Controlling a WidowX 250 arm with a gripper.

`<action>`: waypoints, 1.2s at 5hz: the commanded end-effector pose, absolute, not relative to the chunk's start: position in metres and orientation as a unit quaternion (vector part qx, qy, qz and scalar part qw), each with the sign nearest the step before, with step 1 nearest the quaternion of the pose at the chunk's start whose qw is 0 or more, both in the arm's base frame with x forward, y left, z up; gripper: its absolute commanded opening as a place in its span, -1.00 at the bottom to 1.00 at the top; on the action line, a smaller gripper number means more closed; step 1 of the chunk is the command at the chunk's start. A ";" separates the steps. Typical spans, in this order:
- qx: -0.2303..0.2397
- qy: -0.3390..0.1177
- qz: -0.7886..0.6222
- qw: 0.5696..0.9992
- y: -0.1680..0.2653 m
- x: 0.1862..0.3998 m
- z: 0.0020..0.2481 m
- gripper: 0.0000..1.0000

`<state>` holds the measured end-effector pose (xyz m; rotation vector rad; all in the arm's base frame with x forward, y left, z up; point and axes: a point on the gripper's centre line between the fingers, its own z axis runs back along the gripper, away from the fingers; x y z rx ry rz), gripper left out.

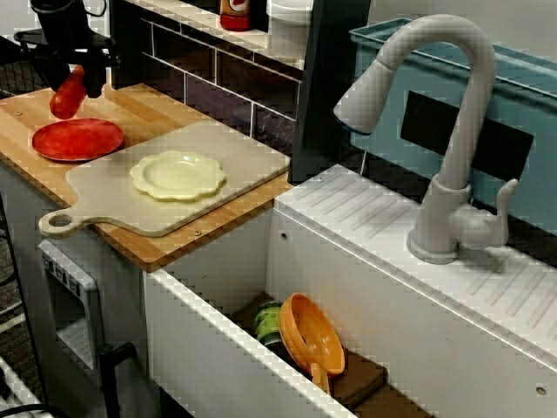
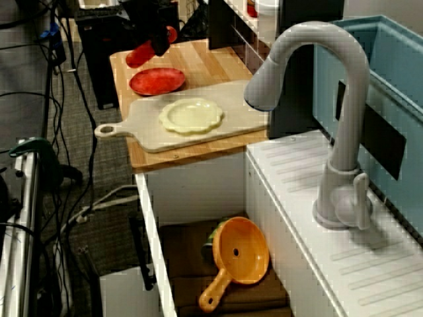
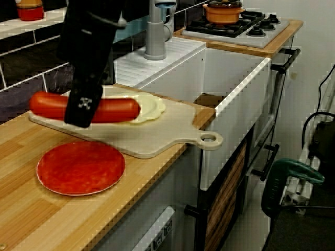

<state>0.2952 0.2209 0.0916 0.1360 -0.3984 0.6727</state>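
Above counter (image 3: 31, 225), sausage (image 3: 119, 110) clamped crosswise in hand (image 3: 82, 109).

Your arm (image 3: 89, 31) is matte black all over, a blocky, square-edged casing that narrows toward the gripper (image 3: 81, 116). In the view along the counter, one broad, flat finger (image 3: 88, 89) faces you. It carries a small white blotchy marking (image 3: 84, 103) near its tip, at 6 o'clock on the casing. A pale glint runs along a casing edge at 2 o'clock. In the view from over the sink, a thin black bar or cable (image 1: 26, 37) sticks out at 9 o'clock from the black body; you can't tell which it is.
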 end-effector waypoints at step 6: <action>0.121 -0.268 0.296 0.909 0.240 0.289 0.079 -1.00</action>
